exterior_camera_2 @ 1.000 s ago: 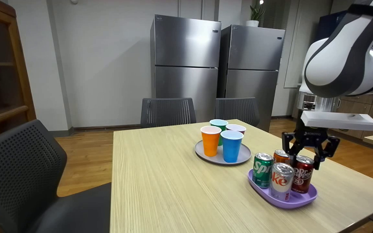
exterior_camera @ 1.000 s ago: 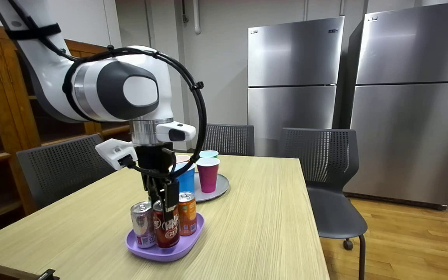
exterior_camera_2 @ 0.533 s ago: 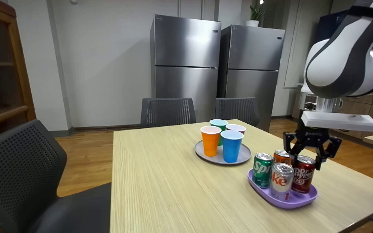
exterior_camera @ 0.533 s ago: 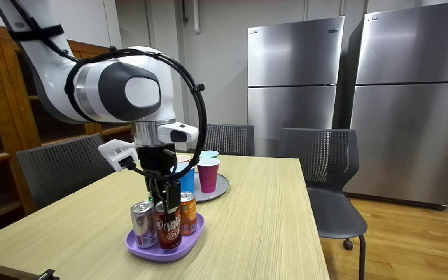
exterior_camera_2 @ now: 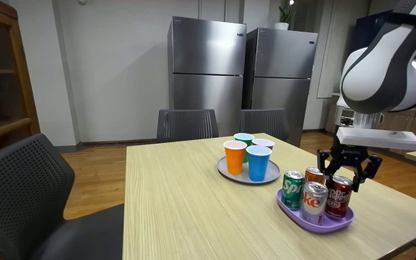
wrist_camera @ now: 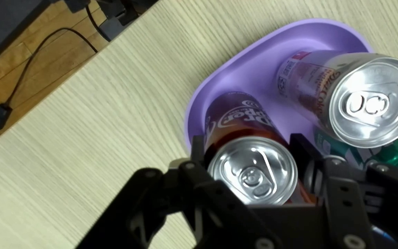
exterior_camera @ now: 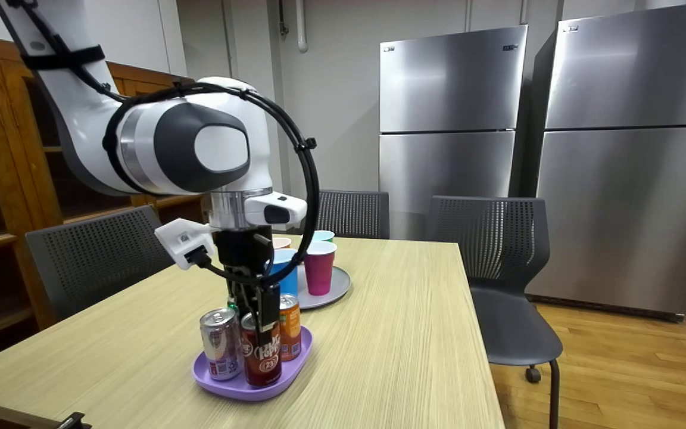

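Observation:
My black gripper [wrist_camera: 248, 148] has its fingers on either side of the dark red Dr Pepper can [wrist_camera: 240, 117], near its top. The upright can also shows in both exterior views [exterior_camera: 261, 364] [exterior_camera_2: 339, 202]. It is at or just above the purple tray [exterior_camera_2: 325, 228]; I cannot tell whether its base touches. A silver Diet Coke can [exterior_camera_2: 314, 204], a green Sprite can [exterior_camera_2: 291, 189] and an orange can [exterior_camera: 289, 330] stand close by on the tray. In the wrist view the Diet Coke can [wrist_camera: 368, 100] is right of the fingers and the orange can is mostly hidden.
A grey plate [exterior_camera_2: 226, 167] behind the tray holds an orange cup [exterior_camera_2: 235, 159], a blue cup [exterior_camera_2: 258, 164], a green cup [exterior_camera_2: 244, 136] and a magenta cup [exterior_camera: 319, 271]. Dark chairs [exterior_camera: 492, 238] stand around the wooden table [exterior_camera: 402, 357]. The table edge lies near the tray.
The gripper and the Dr Pepper can have shifted together, slightly down and to the right in both exterior views. The other cans, the tray and the cups have not moved.

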`<action>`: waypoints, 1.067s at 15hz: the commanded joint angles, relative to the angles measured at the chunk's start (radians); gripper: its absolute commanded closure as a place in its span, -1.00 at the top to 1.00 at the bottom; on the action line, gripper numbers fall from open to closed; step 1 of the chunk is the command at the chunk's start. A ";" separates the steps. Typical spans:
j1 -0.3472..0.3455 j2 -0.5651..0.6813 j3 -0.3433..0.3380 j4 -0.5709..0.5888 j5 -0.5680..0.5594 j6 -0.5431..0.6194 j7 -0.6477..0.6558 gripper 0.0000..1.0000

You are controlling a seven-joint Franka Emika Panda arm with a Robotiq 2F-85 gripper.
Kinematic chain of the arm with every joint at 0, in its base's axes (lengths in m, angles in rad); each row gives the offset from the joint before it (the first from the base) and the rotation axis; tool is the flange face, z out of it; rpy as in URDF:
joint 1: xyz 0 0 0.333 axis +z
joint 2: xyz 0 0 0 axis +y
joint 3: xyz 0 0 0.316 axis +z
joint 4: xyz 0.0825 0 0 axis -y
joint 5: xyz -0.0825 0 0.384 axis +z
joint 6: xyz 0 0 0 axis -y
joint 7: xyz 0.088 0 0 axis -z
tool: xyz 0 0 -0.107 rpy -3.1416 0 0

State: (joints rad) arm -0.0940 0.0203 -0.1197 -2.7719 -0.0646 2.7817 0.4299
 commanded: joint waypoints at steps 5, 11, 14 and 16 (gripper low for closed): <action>0.002 0.007 -0.004 0.001 -0.004 0.022 0.025 0.52; -0.001 -0.002 -0.012 -0.003 -0.008 0.024 0.027 1.00; -0.003 -0.014 -0.017 -0.004 -0.013 0.026 0.025 1.00; -0.005 -0.032 -0.020 -0.009 -0.017 0.030 0.024 1.00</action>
State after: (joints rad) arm -0.0940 0.0276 -0.1354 -2.7709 -0.0646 2.8053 0.4309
